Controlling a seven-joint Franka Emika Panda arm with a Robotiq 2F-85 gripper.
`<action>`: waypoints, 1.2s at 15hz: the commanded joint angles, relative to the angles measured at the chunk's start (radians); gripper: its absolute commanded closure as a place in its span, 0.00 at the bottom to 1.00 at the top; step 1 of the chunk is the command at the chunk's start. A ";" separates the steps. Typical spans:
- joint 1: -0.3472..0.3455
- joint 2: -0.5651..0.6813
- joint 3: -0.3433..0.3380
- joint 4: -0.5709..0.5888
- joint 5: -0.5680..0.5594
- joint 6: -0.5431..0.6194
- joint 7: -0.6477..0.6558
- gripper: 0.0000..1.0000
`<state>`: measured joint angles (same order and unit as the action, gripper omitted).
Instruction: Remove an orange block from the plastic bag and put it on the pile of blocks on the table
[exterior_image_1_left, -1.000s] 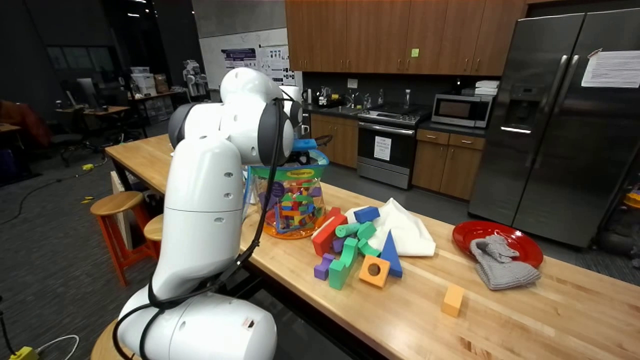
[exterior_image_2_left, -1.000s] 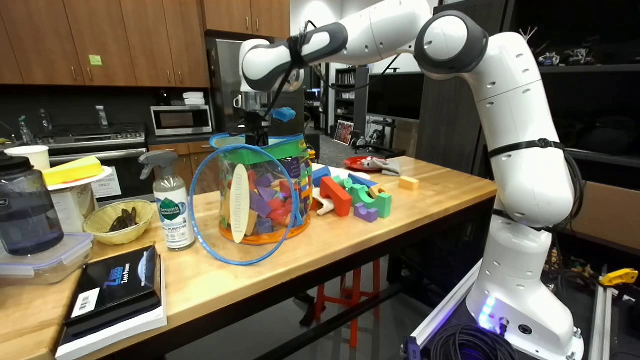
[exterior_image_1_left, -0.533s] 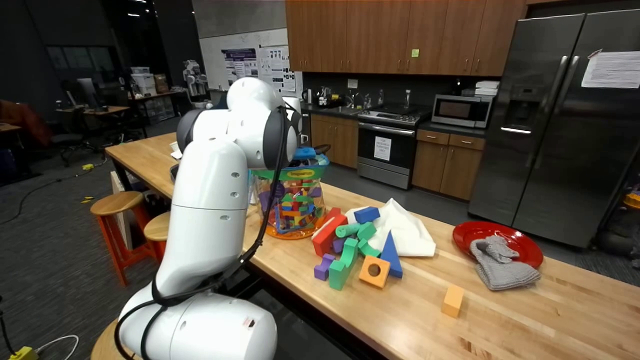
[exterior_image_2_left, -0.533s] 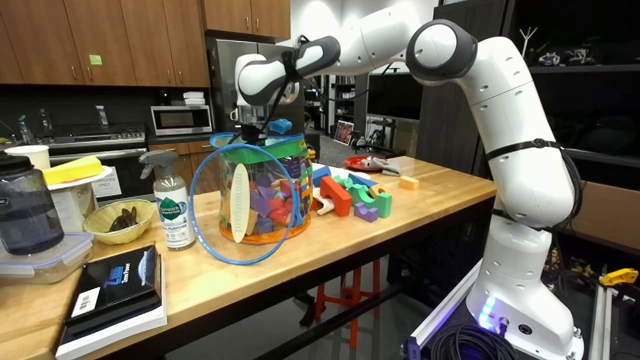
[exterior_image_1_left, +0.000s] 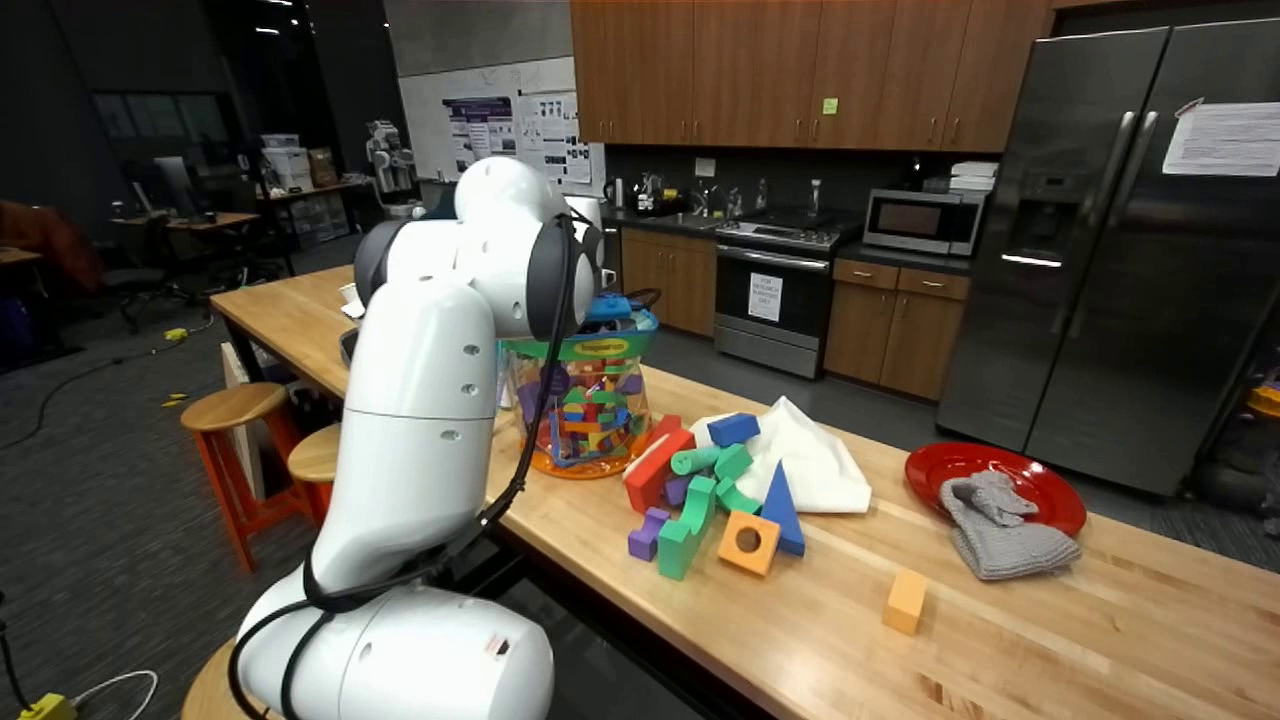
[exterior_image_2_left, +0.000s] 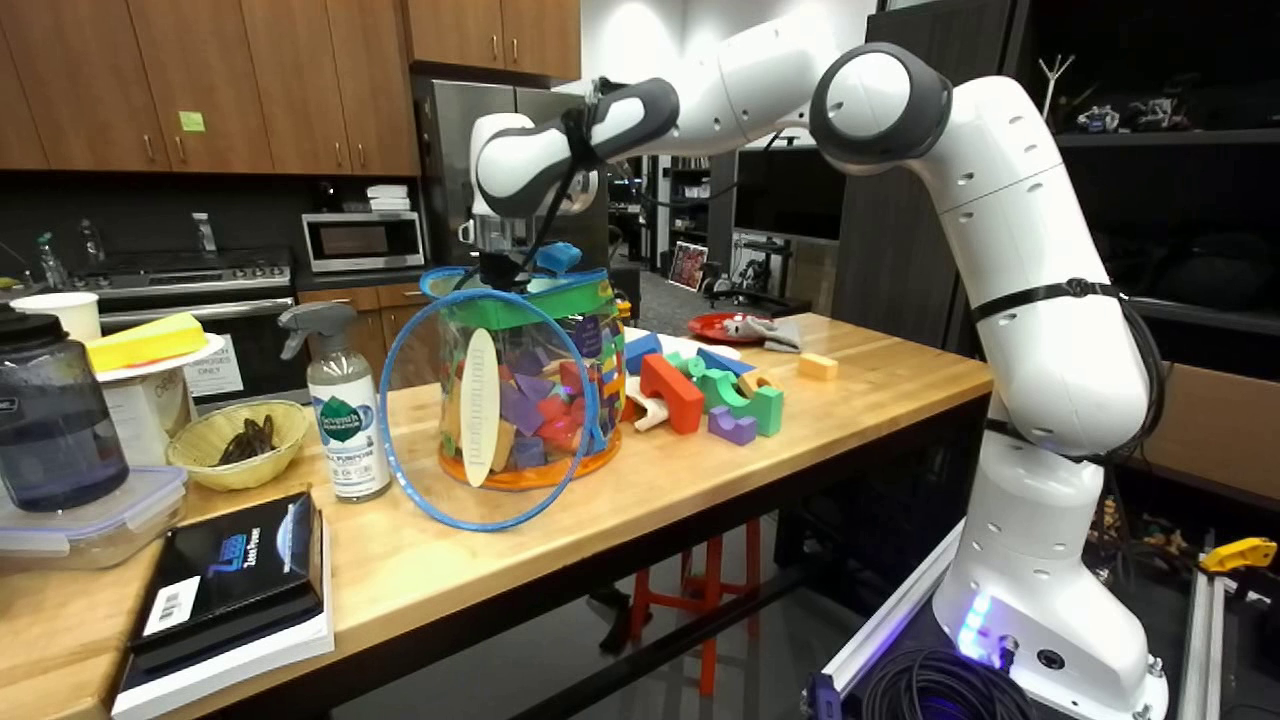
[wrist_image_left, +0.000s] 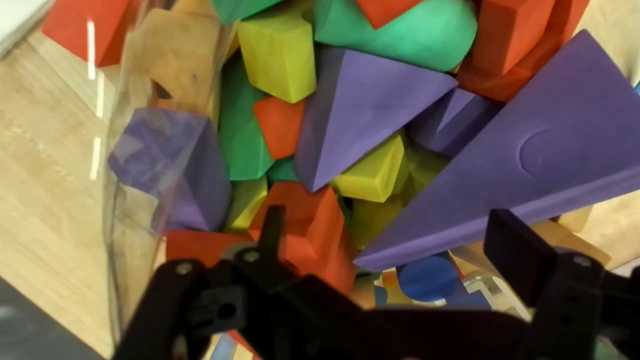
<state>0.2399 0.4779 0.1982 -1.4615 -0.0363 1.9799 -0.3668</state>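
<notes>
Arm sits lower than a second ago. Back then the gripper hung higher over the mouth of the plastic bag; now its dark body is down at the rim, barely below where it was half a second back. The bag and the pile of blocks are in the same spots in both exterior views.

Fingers are spread wide in the wrist view, with part of a red block and the narrow tip of a big purple wedge showing between them.

Bag's standing upright on the wooden table, long axis straight up and down, mouth to the ceiling, round lid hanging open down one side. The pile's heaped just beside it, pieces pointing every which way. A pale orange block shows hazily through the clear wall and I can't tell how its long axis runs.

Bag's see-through, green round the top, orange at the bottom, loads of bright chunks inside. Pile's mostly red, green, blue and purple, plus a square orange block with a round hole.
</notes>
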 joint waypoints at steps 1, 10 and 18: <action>0.002 0.009 0.007 -0.029 -0.017 0.077 0.021 0.00; 0.020 -0.004 -0.021 -0.096 -0.098 0.243 0.090 0.00; 0.016 0.000 -0.017 -0.091 -0.149 0.197 0.120 0.00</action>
<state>0.2522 0.4961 0.1876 -1.5322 -0.1741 2.1910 -0.2590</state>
